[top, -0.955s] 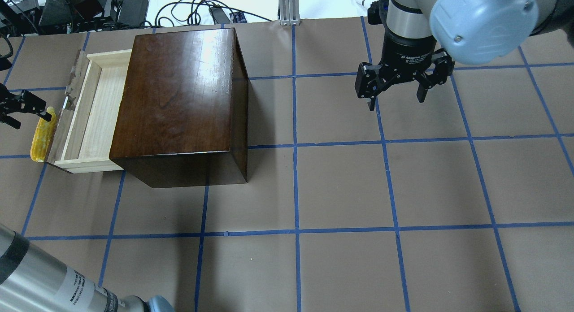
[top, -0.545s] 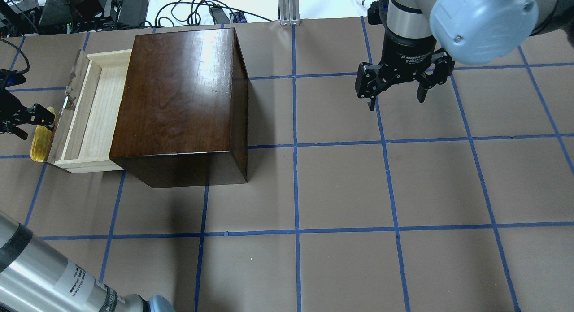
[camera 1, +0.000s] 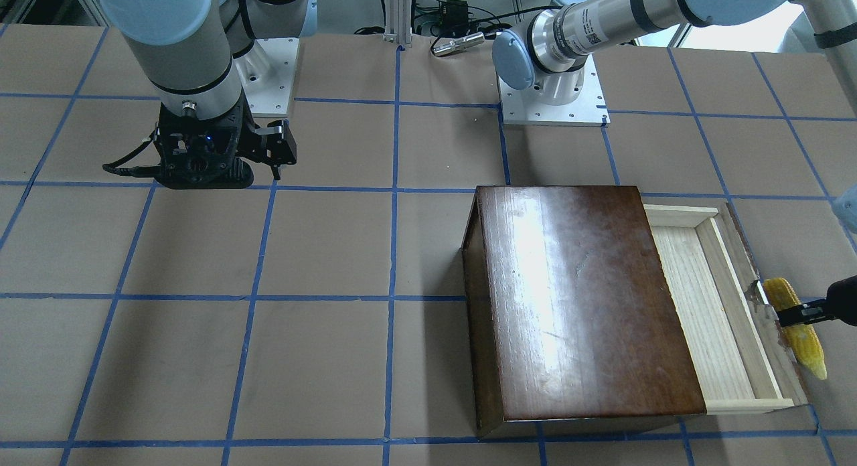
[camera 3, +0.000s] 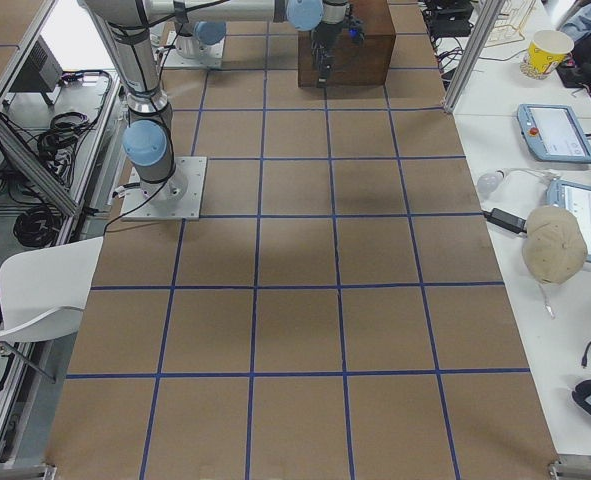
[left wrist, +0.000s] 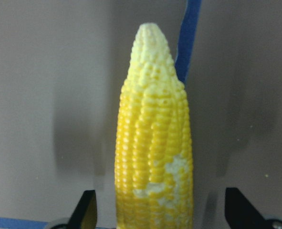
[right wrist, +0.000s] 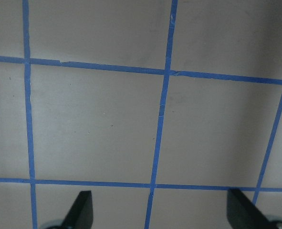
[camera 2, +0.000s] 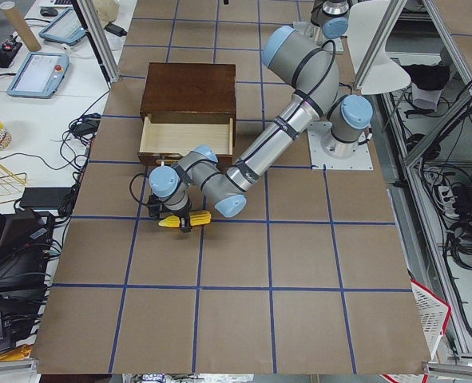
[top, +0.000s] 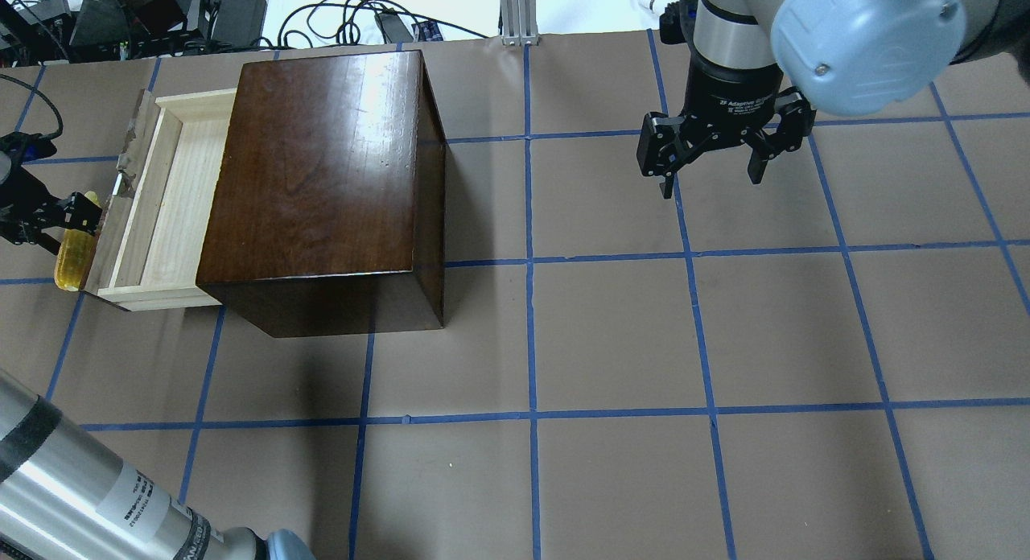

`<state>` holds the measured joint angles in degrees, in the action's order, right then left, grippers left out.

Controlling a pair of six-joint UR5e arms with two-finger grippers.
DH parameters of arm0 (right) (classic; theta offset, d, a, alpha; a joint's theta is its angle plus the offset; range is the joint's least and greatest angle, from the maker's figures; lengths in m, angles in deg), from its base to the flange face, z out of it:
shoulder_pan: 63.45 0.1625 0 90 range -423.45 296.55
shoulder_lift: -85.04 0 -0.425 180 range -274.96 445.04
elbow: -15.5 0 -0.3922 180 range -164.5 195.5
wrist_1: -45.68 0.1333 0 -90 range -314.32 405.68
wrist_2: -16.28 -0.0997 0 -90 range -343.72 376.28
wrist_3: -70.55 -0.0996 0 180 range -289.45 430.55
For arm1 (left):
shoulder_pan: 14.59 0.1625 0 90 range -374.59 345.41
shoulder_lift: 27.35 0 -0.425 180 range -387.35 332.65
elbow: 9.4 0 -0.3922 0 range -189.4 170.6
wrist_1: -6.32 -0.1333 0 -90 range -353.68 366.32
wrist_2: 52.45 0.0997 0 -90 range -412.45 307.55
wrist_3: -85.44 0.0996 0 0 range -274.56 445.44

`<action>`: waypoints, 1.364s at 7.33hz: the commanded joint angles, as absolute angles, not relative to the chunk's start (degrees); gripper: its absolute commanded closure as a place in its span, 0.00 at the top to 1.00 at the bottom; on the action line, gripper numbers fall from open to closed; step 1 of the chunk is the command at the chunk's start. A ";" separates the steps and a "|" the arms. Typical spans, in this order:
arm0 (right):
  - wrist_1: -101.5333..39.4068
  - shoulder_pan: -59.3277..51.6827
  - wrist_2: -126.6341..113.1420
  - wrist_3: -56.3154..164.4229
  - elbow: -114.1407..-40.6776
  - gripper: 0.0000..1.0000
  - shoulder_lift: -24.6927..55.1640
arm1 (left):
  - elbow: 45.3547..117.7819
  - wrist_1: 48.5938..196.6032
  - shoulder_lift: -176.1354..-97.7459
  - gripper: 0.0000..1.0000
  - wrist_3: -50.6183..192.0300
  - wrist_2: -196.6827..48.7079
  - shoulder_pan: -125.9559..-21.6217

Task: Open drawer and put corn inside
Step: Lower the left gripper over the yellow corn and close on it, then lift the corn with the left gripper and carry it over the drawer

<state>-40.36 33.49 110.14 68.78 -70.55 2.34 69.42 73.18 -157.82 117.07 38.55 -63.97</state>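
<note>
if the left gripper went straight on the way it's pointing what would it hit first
The table. The left gripper points down at it, open fingers either side of the cob, so the fingers likely reach the table before the corn meets its palm, though depth is unclear.

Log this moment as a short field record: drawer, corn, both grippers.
drawer: pulled out of the dark-brown box; exposed part empty
corn: on the table, outside the drawer's front panel
left gripper: open, straddling the corn, gaps both sides
right gripper: open, empty, over bare table
stage: corn not yet in drawer
</note>
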 commanded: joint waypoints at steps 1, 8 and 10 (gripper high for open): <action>-40.36 33.49 110.14 68.71 -70.55 1.00 2.34 | 69.09 73.55 -157.69 0.00 117.25 38.68 -63.90; -40.36 33.49 110.14 68.80 -70.55 1.00 2.34 | 60.40 88.99 -148.04 0.00 118.83 38.25 -65.57; -40.36 33.49 110.14 68.80 -70.55 1.00 2.34 | 58.81 91.56 -143.73 0.00 118.83 38.07 -69.33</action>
<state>-40.36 33.49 110.14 68.76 -70.55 2.34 59.86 89.69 -146.40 118.81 38.18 -67.10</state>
